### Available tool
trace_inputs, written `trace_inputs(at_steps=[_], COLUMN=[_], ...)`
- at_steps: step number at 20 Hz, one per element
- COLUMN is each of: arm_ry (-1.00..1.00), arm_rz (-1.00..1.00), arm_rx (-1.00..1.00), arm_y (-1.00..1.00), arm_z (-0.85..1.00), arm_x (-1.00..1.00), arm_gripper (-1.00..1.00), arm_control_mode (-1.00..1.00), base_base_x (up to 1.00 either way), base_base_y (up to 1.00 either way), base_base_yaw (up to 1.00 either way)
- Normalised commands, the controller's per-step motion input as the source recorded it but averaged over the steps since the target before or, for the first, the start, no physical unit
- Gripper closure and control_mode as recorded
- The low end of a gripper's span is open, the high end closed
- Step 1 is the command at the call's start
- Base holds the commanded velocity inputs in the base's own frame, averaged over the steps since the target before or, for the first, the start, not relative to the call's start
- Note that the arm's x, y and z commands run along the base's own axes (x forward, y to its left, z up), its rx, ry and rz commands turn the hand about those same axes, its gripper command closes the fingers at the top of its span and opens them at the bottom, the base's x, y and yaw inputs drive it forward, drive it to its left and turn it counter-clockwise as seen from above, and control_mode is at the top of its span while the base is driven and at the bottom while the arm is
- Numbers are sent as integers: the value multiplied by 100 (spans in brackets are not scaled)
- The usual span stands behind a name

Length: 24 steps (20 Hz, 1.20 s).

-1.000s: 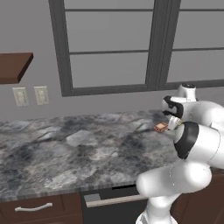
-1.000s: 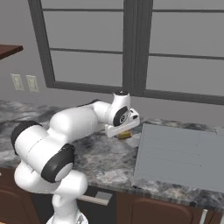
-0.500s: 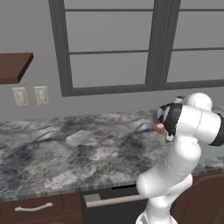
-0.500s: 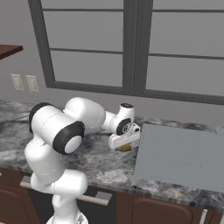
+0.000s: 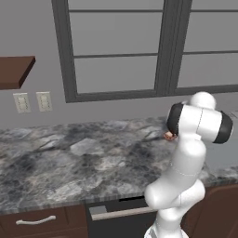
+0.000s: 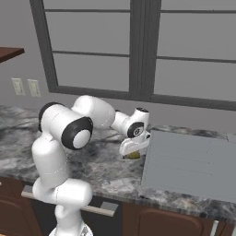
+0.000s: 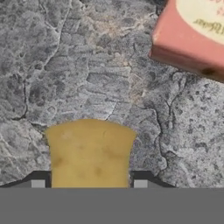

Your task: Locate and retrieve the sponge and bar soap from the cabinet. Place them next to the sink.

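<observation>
Hand view: the gripper (image 7: 89, 183) has its two fingertips closed against the sides of the sponge (image 7: 89, 154), held just above the mottled stone table (image 7: 65, 65). The bar soap (image 7: 192, 35) lies on the table nearby. In the right base view the gripper (image 6: 133, 150) hangs beside the sink (image 6: 189, 166).

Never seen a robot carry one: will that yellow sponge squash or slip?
The sponge, pinched between the gripper's fingertips, keeps its blocky shape, so probably fairly firm. Its rough surface likely resists slipping. Flat-sided, it shouldn't roll on the counter.
</observation>
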Motion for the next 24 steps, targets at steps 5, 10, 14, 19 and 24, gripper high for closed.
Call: trace_inputs(at_steps=[5, 10, 14, 19, 24], arm_ry=[9, 8, 0, -7, -7], arm_rz=[5, 2, 7, 4, 5], arm_rx=[7, 2, -2, 4, 1], arm_y=[0, 5, 20, 1, 25], arm_z=[-32, -11, 31, 10, 59], arm_x=[0, 0, -17, -54, -55], arm_gripper=[-100, -100, -100, -100, -100], arm_control_mode=[-100, -100, -100, -100, -100], base_base_x=[0, 0, 0, 0, 0], base_base_y=[0, 0, 0, 0, 0], base_base_yaw=[0, 0, 0, 0, 0])
